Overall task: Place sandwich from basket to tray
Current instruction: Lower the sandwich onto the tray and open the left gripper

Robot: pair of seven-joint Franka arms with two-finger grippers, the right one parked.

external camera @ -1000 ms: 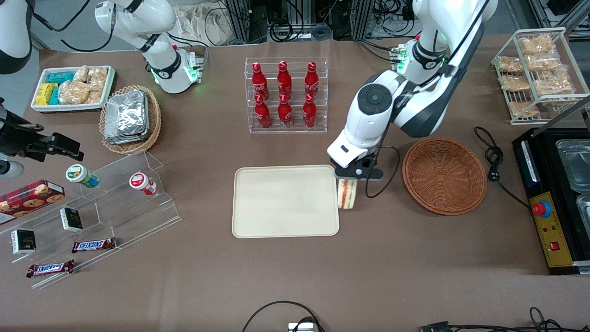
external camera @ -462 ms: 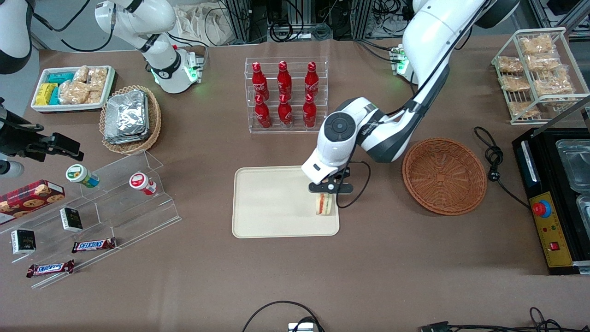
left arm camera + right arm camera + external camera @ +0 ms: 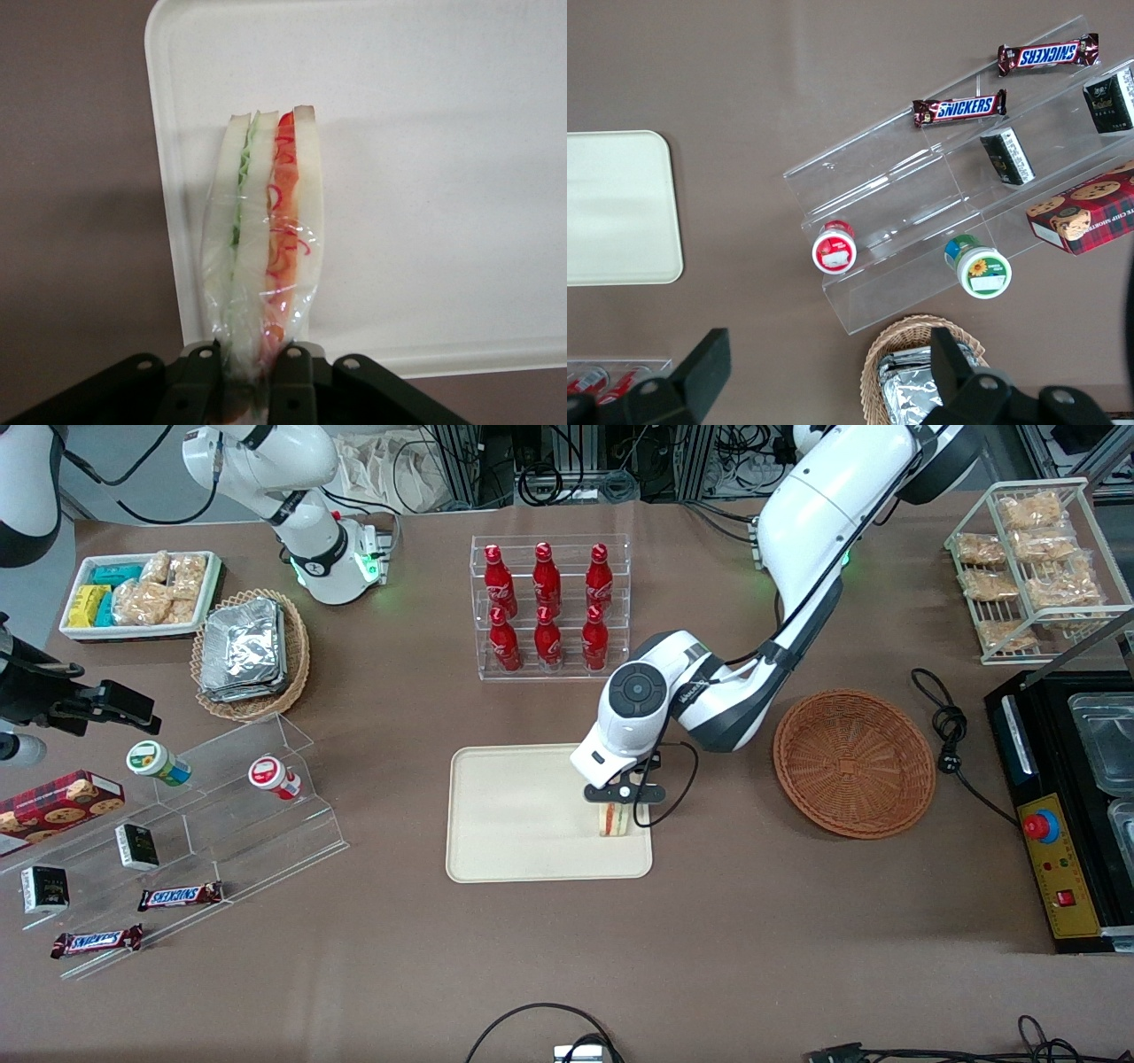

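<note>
left arm's black two-finger gripper [image 3: 615,804] | jaws clamped on plastic-wrapped triangular cream-bread sandwich [image 3: 266,266] | flat cream rectangular tray [image 3: 523,815] right under jaws

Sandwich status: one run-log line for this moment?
gripper: shut on sandwich | sandwich: over tray, near the edge facing basket | basket: empty | release: not yet

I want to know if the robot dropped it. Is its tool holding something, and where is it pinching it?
Yes. The tool is shut on the sandwich, pinching one end of the plastic-wrapped wedge, which hangs over the tray near its edge.
</note>
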